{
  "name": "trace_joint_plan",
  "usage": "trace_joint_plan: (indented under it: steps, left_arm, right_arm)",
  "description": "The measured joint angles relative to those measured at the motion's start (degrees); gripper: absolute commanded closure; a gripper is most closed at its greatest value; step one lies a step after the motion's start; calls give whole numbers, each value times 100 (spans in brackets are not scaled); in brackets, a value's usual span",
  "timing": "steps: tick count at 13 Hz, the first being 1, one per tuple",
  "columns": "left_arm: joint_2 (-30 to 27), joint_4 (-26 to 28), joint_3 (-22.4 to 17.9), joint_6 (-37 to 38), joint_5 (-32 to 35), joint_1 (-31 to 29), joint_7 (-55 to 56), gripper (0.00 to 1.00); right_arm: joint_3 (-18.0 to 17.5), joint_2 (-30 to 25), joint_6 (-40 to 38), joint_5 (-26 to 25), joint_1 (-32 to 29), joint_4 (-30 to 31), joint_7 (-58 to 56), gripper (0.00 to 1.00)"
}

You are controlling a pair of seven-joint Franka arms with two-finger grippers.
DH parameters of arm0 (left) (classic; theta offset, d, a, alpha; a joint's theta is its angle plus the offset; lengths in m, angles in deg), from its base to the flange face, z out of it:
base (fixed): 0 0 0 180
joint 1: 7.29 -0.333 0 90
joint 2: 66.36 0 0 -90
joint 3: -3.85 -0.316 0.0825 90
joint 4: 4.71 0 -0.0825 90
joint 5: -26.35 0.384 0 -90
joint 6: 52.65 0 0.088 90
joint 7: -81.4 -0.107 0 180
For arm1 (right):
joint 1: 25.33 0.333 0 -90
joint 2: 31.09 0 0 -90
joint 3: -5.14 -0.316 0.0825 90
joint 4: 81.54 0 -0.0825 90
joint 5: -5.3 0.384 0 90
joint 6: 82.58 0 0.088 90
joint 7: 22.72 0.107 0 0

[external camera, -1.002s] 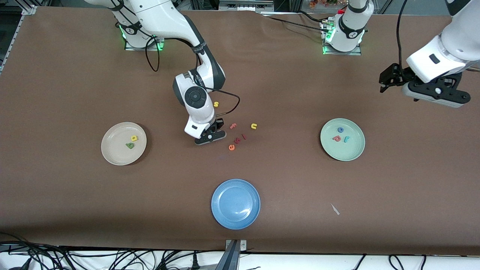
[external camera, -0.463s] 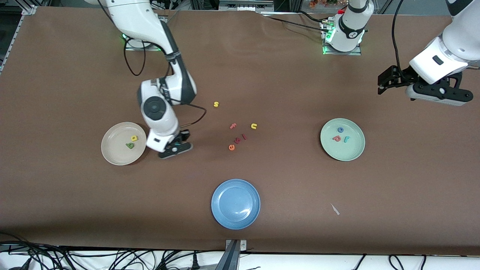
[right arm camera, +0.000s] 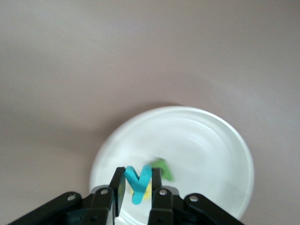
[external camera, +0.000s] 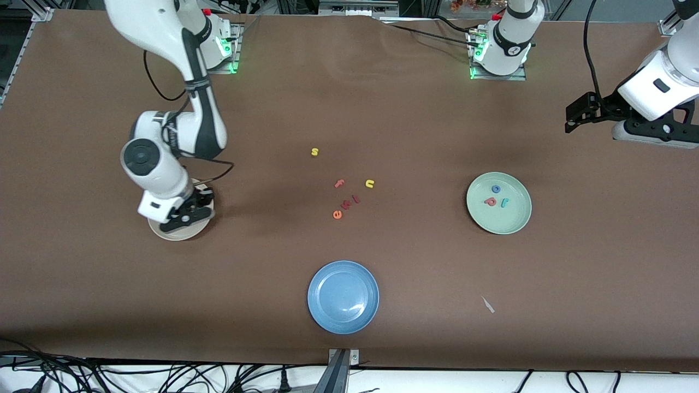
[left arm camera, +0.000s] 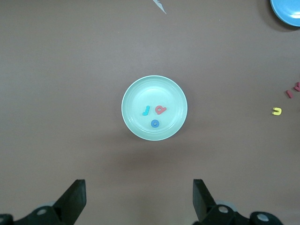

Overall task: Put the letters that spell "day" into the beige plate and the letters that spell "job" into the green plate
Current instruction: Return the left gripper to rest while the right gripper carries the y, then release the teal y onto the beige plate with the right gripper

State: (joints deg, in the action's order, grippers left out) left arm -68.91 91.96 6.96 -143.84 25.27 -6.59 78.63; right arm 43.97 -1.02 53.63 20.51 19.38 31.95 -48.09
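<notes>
My right gripper [external camera: 185, 214] hangs low over the beige plate [external camera: 173, 236], covering most of it in the front view. In the right wrist view the right gripper [right arm camera: 138, 183] is shut on the teal "y" [right arm camera: 138, 180], held upright over the plate [right arm camera: 211, 140]. The dark green "d" [right arm camera: 162, 168] lies in the plate just under it, and a bit of the yellow "a" [right arm camera: 146, 191] shows there too. The green plate [external camera: 510, 221] holds the blue "o" [external camera: 496, 189], salmon "b" [external camera: 491, 202] and teal "j" [external camera: 504, 202]. My left gripper [external camera: 576, 114] waits open, high over the table at the left arm's end.
A blue plate [external camera: 343, 296] sits near the front camera at mid-table. Loose letters lie in the middle: a yellow "s" [external camera: 314, 152], a red "f" [external camera: 339, 183], a yellow "u" [external camera: 369, 184], a red "k" [external camera: 355, 200] and an orange "e" [external camera: 337, 214]. A white scrap [external camera: 487, 304] lies nearby.
My right arm has swung from the loose letters at mid-table to over the beige plate, carrying the teal "y". The left arm has drifted slightly toward its end of the table.
</notes>
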Motion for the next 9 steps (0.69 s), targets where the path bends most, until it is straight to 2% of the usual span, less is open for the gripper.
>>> trace_joint_plan:
  steps: [1, 2, 5, 9]
  left_arm:
    - [0, 1, -1, 0, 0, -19, 0, 0]
    - [0, 2, -1, 0, 0, -23, 0, 0]
    - [0, 2, -1, 29, 0, -23, 11, 0]
    - [0, 2, -1, 40, 0, -24, 15, 0]
  right_arm:
    - [-3, 16, 0, 63, -229, 31, -200, 24]
    - [-10, 36, 0, 154, -412, 48, -328, 0]
    - [-68, 103, -43, 578, -512, 35, -421, 0]
    - [-143, 101, -846, 713, -325, -416, -9, 0]
